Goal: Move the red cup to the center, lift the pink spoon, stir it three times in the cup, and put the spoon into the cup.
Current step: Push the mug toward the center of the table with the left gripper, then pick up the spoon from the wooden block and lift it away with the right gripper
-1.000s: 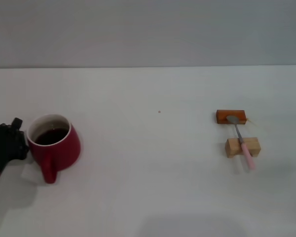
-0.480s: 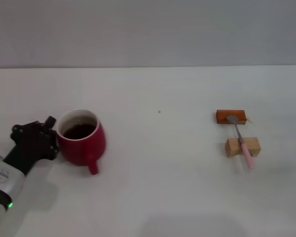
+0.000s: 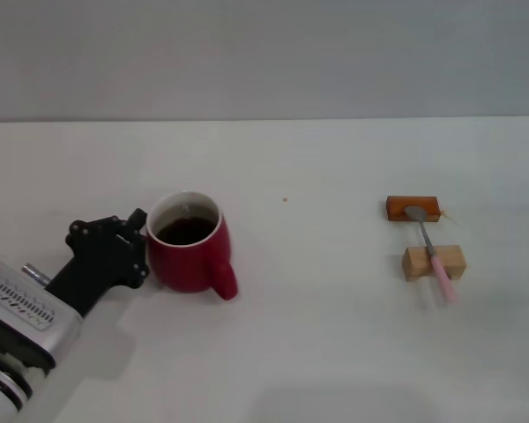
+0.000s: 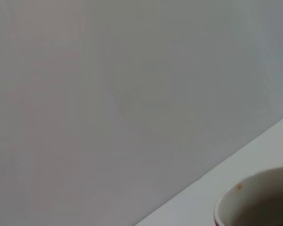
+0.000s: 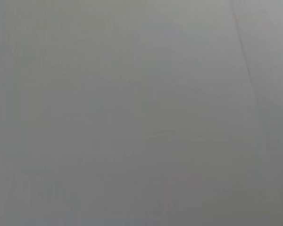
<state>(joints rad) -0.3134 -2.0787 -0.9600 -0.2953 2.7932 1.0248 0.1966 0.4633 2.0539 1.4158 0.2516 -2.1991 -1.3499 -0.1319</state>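
Note:
The red cup (image 3: 190, 256) stands left of the table's middle with dark liquid inside and its handle pointing to the front right. My left gripper (image 3: 134, 249) is black and presses against the cup's left side. Part of the cup's white rim (image 4: 253, 197) shows in the left wrist view. The pink spoon (image 3: 430, 251) lies at the right, its grey bowl on an orange-brown block (image 3: 400, 208) and its pink handle across a tan block (image 3: 454, 261). The right gripper is out of view.
The table (image 3: 317, 335) is plain white, with a grey wall behind it. A tiny speck (image 3: 285, 199) lies near the middle. The right wrist view shows only a grey surface.
The left gripper and the red cup have moved together to the right, toward the table's middle. The cup's handle has swung from the front to the front right. The spoon has not moved.

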